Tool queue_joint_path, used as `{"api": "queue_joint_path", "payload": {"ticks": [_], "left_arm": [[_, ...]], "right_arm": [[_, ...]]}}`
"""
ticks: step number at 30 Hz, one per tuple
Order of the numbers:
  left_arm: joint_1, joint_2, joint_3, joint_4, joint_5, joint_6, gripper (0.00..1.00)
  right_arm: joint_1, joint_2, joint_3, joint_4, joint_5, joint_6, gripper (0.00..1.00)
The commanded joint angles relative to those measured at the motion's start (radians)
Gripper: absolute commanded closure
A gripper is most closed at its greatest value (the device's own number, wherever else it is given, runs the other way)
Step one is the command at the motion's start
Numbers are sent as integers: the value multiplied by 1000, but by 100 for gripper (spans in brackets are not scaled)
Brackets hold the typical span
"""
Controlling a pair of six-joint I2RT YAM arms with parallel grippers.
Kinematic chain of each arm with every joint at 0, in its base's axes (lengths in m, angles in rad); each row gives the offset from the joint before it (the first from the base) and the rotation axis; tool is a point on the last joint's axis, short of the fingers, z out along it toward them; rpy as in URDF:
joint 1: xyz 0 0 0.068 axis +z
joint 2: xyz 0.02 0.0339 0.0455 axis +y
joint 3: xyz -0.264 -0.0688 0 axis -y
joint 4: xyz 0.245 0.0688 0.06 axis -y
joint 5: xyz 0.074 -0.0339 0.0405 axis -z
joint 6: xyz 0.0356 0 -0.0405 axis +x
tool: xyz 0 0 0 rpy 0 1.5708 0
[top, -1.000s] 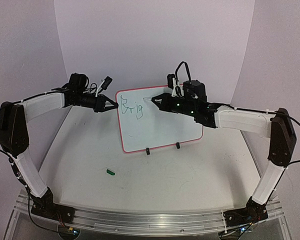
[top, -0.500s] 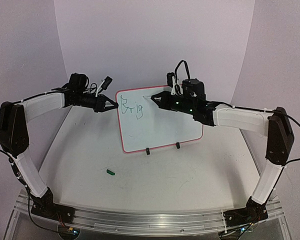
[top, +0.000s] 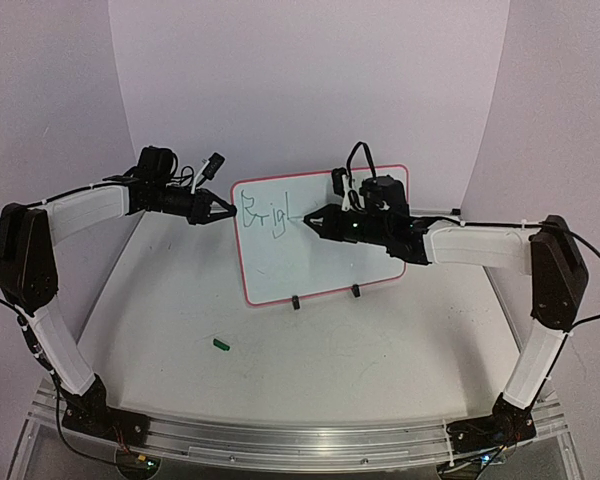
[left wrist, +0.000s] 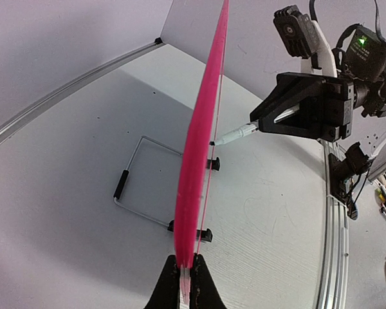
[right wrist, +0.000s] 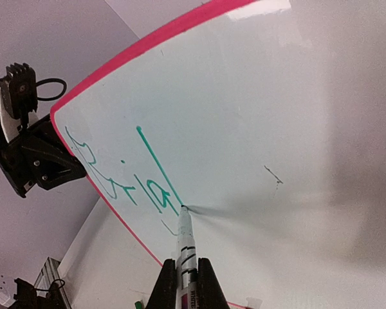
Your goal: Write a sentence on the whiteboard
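The whiteboard (top: 325, 262) stands upright on the table, its red-pink rim seen edge-on in the left wrist view (left wrist: 201, 135). My left gripper (top: 230, 210) (left wrist: 186, 275) is shut on the board's left edge. My right gripper (top: 312, 220) (right wrist: 183, 282) is shut on a white marker (right wrist: 186, 237) (left wrist: 235, 134). The marker's tip touches the board's face at the lower end of a long green stroke. Green writing (right wrist: 116, 170) (top: 264, 216) runs across the board's upper left.
A small green cap (top: 220, 343) lies on the table in front of the board. Two black clip feet (top: 295, 302) (top: 356, 291) hold the board's lower edge, and a wire stand (left wrist: 136, 183) sits behind it. Purple walls close in behind.
My right gripper has moved down the board with the marker, leaving a new long stroke after the earlier letters. The left gripper and the board have stayed put.
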State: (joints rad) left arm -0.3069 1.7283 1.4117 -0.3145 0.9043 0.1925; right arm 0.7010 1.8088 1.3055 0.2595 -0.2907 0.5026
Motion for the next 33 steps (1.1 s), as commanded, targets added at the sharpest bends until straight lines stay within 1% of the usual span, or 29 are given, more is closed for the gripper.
{"api": "queue_joint_path", "payload": {"ticks": [1,9,16,33], "left_arm": [[-19,-32,18,-37,17,18,100],[-19,-31,20,-38,15,18,100],[-21,-33,20,-39,15,19,100],[-21,-32,21,-43,17,20,100]], "right_arm": [[-8,-18,0,7,19,8,100],[-7,-37,19,69,30,34,100],[-8,-39,27,82,49,34,100],[-8,-68,-24,135,106,45,100]]}}
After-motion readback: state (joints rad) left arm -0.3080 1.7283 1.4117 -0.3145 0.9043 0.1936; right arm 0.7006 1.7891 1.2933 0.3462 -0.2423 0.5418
